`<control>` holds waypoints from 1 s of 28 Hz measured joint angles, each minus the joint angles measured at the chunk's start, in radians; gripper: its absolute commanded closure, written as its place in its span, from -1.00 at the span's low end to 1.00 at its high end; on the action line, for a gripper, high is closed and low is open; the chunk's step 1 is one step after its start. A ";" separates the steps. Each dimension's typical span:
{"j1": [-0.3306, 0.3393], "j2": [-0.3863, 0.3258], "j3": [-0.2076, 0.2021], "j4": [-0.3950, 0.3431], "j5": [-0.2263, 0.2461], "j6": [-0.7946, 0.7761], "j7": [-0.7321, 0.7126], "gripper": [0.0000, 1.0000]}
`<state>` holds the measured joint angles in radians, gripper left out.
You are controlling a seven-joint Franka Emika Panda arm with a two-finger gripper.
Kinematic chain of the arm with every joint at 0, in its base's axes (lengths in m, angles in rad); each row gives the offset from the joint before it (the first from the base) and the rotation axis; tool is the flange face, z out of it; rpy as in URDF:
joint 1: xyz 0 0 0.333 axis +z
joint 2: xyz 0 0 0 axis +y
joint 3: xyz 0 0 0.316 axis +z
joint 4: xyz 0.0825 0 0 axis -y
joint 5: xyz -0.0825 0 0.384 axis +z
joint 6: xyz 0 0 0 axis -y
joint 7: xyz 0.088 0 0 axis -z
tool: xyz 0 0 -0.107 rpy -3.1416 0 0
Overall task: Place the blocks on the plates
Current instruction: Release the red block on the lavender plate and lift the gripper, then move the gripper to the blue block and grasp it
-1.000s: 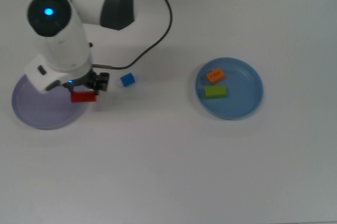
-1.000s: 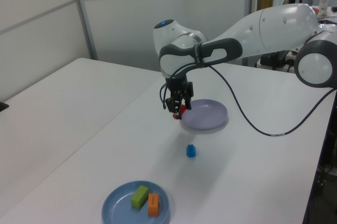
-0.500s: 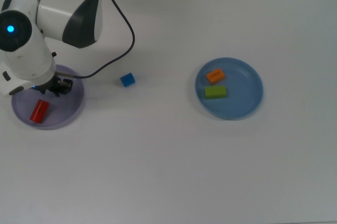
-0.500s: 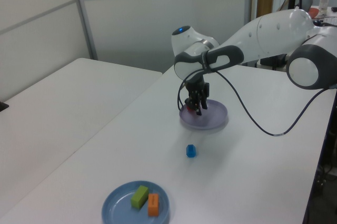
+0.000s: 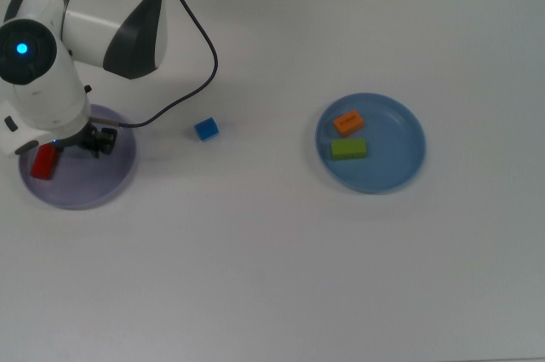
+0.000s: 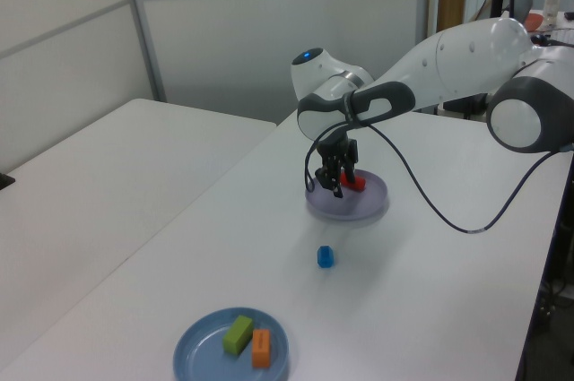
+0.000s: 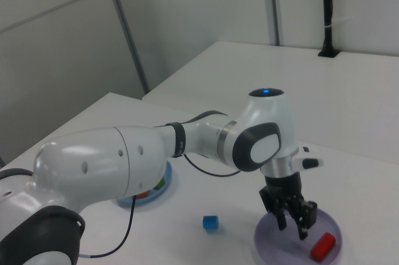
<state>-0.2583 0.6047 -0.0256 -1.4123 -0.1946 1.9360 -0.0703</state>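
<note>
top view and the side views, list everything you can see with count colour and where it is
red block: 1, red, lying on the purple plate, near the plate's edge at the top view's left
blue cube: 1, blue, on the bare table between the two plates
orange block: 1, orange, on the blue plate
green block: 1, green, on the blue plate beside the orange block
purple plate: 1, pale lavender, at the top view's left
blue plate: 1, light blue, at the top view's right
table: 1, white
cable: 1, black, running from the arm
gripper: 1, black, over the purple plate, empty, red block apart from it
</note>
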 measured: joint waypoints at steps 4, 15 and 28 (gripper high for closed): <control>0.005 -0.024 0.004 0.001 0.000 0.000 0.000 -1.00; 0.031 -0.089 0.071 0.001 0.000 -0.147 -0.105 -1.00; 0.154 -0.090 0.110 -0.013 -0.038 -0.382 -0.298 -1.00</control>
<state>-0.1045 0.5148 0.0847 -1.4252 -0.2327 1.5543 -0.3687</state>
